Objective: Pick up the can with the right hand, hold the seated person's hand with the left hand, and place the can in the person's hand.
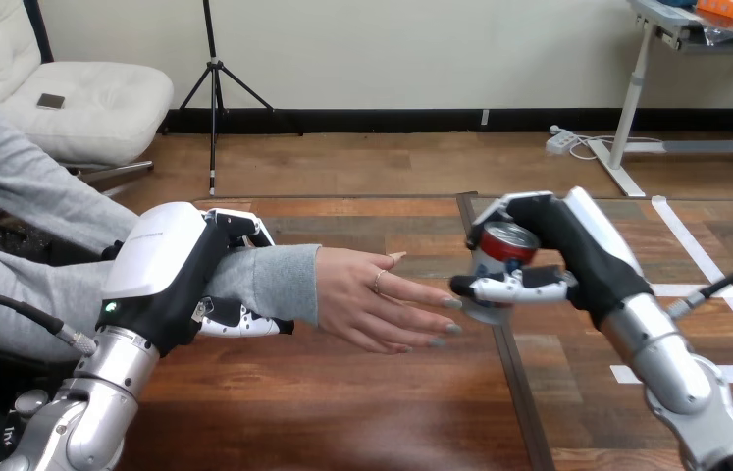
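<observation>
A small metal can (501, 257), lifted clear of the wooden table (342, 412) a little right of centre, held about upright so that its silvery top with a red rim faces up. Clamped in the right hand (578, 250): black-and-white fingers (524, 285) curled across the can's near side, more curled over its far rim, the black palm behind it on the right. Silver right forearm slanting from there down to the near right corner. Just left of the can, the person's hand (372, 299), stretched out with the fingers pointing right and the thumb on the far side. Fingertips of that hand close beside the tip of the robot finger crossing the can; touching or not, cannot tell. Can itself to the right of the person's palm and apart from it. Further left, a grey sleeve (279, 280) covering the person's forearm as far as the wrist. Closed round that sleeved forearm, the left hand (171, 280): thumb hooked over the far side, fingers curled along the near side, white shell uppermost. Silver left forearm rising from the near left corner. Person's arm reaching in from the left edge. Beneath it all, reddish and dark planks, with a dark seam running from near to far under the can.
</observation>
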Motion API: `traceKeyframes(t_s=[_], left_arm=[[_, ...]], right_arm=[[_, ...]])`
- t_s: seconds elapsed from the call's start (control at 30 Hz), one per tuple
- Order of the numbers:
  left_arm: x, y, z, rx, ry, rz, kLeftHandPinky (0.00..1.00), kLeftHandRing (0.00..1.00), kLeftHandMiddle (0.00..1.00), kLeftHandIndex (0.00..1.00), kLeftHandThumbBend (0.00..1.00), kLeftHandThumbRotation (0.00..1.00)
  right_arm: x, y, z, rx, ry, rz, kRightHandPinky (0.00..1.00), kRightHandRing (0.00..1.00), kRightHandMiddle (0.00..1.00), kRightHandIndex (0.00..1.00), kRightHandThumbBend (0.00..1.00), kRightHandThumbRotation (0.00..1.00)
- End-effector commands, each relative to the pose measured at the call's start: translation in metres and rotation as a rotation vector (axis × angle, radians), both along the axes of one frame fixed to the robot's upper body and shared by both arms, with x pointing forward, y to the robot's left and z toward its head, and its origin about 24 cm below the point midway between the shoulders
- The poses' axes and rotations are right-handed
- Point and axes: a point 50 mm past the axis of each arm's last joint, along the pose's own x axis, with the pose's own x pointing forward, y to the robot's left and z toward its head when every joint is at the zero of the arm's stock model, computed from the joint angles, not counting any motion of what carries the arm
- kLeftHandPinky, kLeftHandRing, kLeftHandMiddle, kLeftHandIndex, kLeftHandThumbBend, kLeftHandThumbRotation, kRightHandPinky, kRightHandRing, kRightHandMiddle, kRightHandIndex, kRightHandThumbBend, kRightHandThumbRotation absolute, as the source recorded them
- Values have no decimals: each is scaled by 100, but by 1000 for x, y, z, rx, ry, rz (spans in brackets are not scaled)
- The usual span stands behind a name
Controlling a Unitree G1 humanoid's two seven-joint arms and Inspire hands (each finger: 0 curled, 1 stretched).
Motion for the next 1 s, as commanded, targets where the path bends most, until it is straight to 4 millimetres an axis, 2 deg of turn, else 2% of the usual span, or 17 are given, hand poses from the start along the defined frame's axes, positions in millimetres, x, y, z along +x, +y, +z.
traceKeyframes(t_s=[0.0, 0.97], left_arm=[[19, -8, 40, -70, -166, -15, 16, 19, 29, 41, 78, 0], [18, -9, 38, -70, -170, -13, 15, 18, 28, 41, 78, 0]], right_arm=[[27, 23, 49, 27, -174, 49, 35, 36, 41, 47, 63, 0], [29, 55, 56, 56, -205, 155, 32, 35, 40, 46, 63, 0]])
